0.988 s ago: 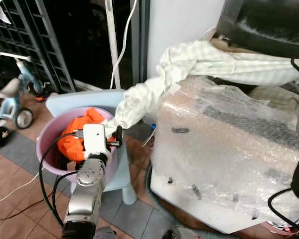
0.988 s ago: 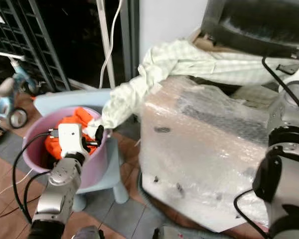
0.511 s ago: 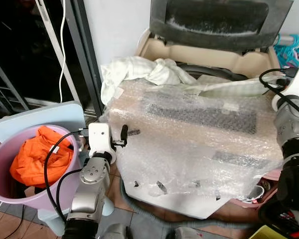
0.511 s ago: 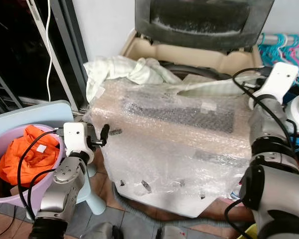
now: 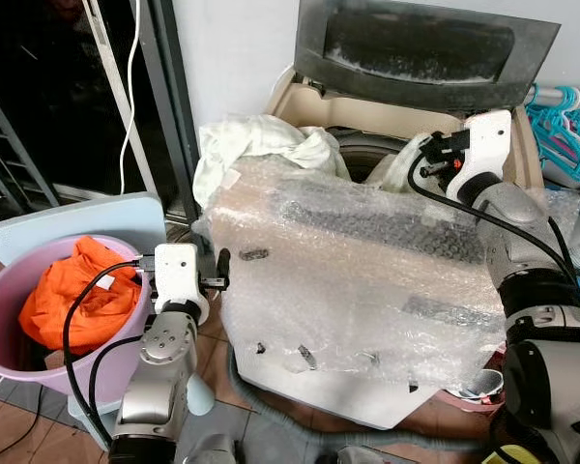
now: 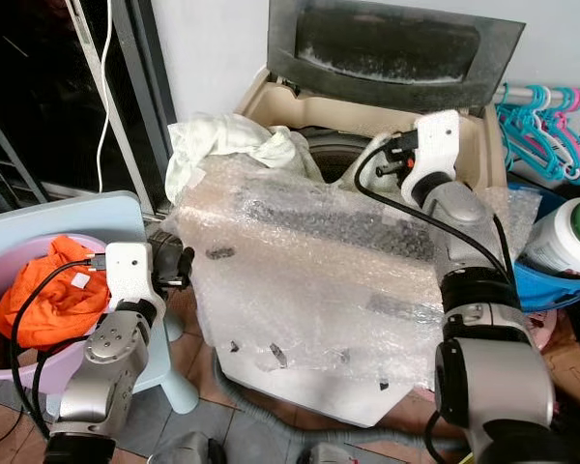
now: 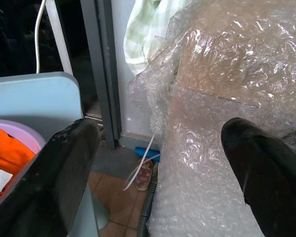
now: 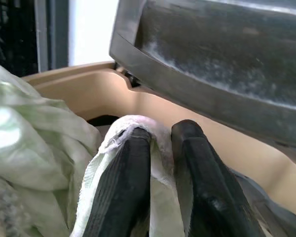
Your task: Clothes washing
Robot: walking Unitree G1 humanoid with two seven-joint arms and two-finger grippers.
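1. Head views: the right gripper (image 6: pixel 398 162) hovers over the open drum of the beige top-loading washing machine wrapped in bubble film (image 5: pixel 367 261), pinching the pale green checked cloth (image 5: pixel 261 145), which drapes over the machine's left rear corner.
2. Left wrist view: the left gripper (image 7: pixel 163 153) hangs spread and empty beside the machine, near the lilac plastic basin (image 5: pixel 5 290) of orange garments (image 5: pixel 77 295).
3. Right wrist view: fingers (image 8: pixel 126 187) press together on a cloth fold.
4. Recommended: keep the pinch firm, lower into the drum, and release only once the trailing fabric clears the rim.
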